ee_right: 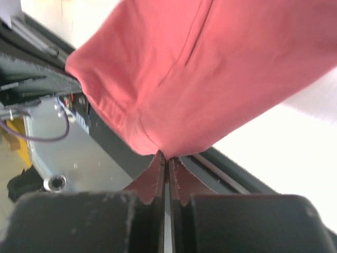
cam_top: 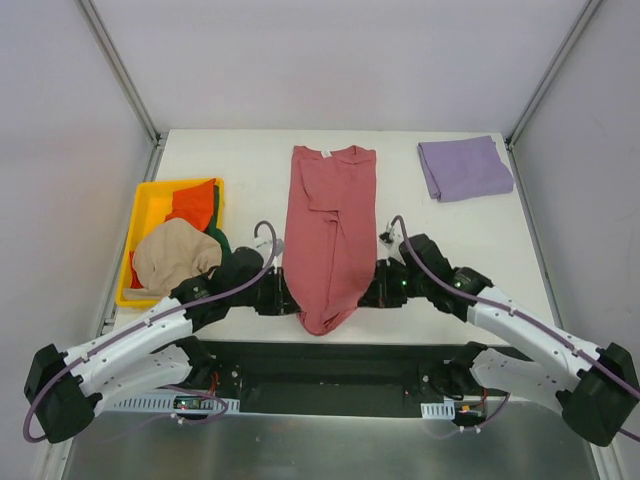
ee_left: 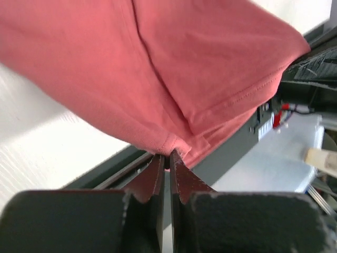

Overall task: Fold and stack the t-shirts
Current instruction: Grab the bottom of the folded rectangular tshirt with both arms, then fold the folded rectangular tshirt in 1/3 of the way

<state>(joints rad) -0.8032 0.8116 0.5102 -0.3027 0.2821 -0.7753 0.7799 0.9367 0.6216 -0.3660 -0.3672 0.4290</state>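
The red shirt (cam_top: 325, 240) lies lengthwise down the middle of the table (cam_top: 240, 180), collar at the far end and both sleeves folded in over the body, so that it forms a long narrow strip. Its near end narrows to a rounded, bunched tip at the table's near edge.

The left gripper (ee_left: 168, 154) is clamped on the shirt's left edge close to that tip. In the left wrist view its fingers (ee_left: 152, 179) are pressed together, with a small fold of red cloth pinched between the tips. The right gripper (ee_right: 167, 156) grips the opposite edge in the same way, fingers (ee_right: 152, 182) closed on a pinch of cloth. In both wrist views the cloth bulges up and away from the fingertips, and the dark frame below the table edge shows under it (the hem stitching is plain to see from the left wrist). From above, the two grippers face each other across the strip, one on each side.

The purple shirt (cam_top: 465, 168) sits folded in a flat rectangle at the table's far right corner, well apart from the red one. A yellow bin (cam_top: 152, 205) stands at the left edge of the table. In it a beige shirt (cam_top: 175, 255) lies crumpled at the near end, an orange shirt (cam_top: 195, 203) lies beyond it, and a green shirt (cam_top: 219, 238) shows along the bin's right side.
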